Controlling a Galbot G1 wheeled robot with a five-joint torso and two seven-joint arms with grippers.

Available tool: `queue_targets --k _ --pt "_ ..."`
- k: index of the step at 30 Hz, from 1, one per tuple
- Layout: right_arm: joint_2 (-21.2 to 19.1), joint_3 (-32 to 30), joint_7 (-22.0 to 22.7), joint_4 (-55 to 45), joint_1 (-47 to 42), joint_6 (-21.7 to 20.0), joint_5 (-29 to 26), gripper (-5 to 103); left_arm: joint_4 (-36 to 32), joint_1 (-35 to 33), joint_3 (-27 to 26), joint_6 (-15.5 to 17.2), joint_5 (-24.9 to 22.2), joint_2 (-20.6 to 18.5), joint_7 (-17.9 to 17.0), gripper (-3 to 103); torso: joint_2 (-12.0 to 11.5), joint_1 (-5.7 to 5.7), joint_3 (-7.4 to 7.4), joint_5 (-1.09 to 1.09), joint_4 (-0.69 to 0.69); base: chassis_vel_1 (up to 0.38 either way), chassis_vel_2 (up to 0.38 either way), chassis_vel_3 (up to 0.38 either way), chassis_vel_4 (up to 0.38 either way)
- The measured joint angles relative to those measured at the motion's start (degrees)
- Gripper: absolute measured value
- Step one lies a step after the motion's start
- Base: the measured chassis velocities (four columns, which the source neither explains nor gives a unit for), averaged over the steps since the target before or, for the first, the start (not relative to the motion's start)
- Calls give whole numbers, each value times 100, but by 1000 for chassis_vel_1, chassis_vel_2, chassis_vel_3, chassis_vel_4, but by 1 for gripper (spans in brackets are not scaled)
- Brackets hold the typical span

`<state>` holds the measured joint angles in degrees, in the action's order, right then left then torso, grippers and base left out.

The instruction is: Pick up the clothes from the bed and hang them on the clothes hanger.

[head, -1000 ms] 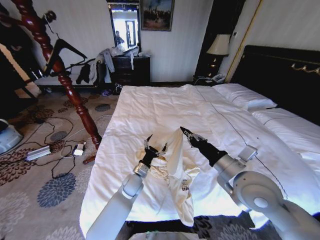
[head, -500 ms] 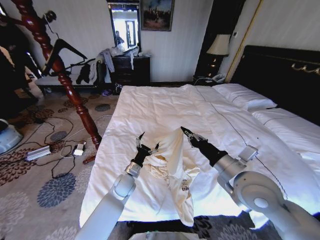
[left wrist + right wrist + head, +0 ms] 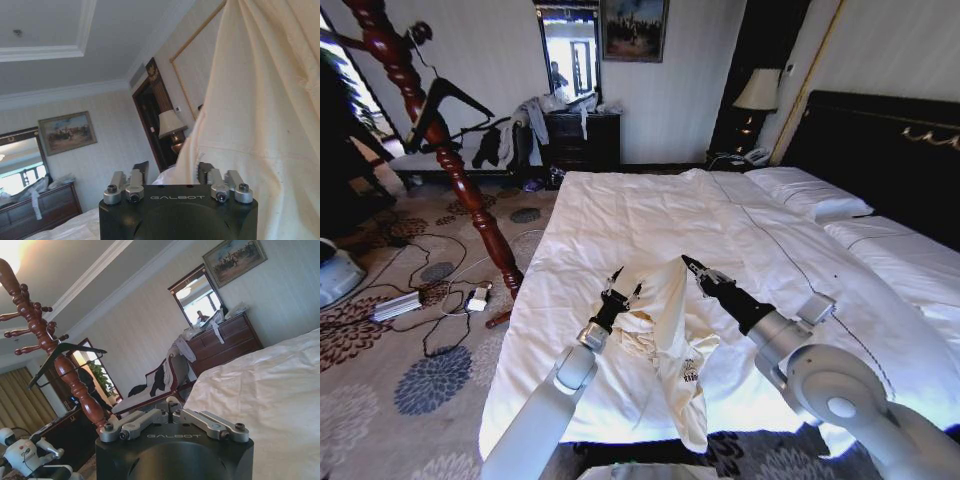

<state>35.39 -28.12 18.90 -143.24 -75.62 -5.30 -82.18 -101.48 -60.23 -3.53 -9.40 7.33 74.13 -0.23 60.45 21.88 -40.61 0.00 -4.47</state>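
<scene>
- The pale cream-yellow garment of thin soft fabric (image 3: 670, 330) is lying partly bunched on the wide bed with its white quilt (image 3: 650, 215), near the foot end, with one fold being drawn up into a peak and a long tail trailing down over the bed's edge (a small dark printed mark is showing low on that tail).
- The right gripper (image 3: 688, 263) is pinching the raised peak of the garment, its thin fingers clenched together on the cloth; the right arm is reaching in from the lower right of the head view.
- The left gripper (image 3: 623, 287) is hovering just beside the bunched part of the garment, its fingers spread apart and grasping nothing; in the left wrist view the cream fabric (image 3: 255, 115) is hanging close in front of the gripper (image 3: 170, 172), draping between its parted fingers.
- The black broad-shouldered hanger with a thin bottom bar (image 3: 445, 110) is hanging on the reddish-brown turned wooden pole (image 3: 450, 165), standing on the patterned carpet well apart from the garment, off the bed's left side (the right wrist view is showing the same hanger (image 3: 67, 356) on the pole (image 3: 75, 385)).
</scene>
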Motion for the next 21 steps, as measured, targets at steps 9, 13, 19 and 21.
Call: queue_targets --k 9,13,19,21 --pt "-25 90 -475 0 -33 4 181 0 -77 22 -35 -45 -223 -114 288 19 0 0 0 0 0 0 0 0 0" --pt "-34 195 -628 0 -62 -25 274 0 -189 -9 -62 -55 -440 -227 469 3 0 0 0 0 0 0 0 0 0" --pt "-157 270 -574 0 11 -149 156 0 -519 -129 -142 66 -1152 -532 946 0 0 0 0 -1 -1 0 0 0 0" --pt "-305 217 -481 0 226 -187 -83 0 -747 -239 -176 280 -1663 -782 1095 0 0 0 0 -1 0 0 0 0 0"
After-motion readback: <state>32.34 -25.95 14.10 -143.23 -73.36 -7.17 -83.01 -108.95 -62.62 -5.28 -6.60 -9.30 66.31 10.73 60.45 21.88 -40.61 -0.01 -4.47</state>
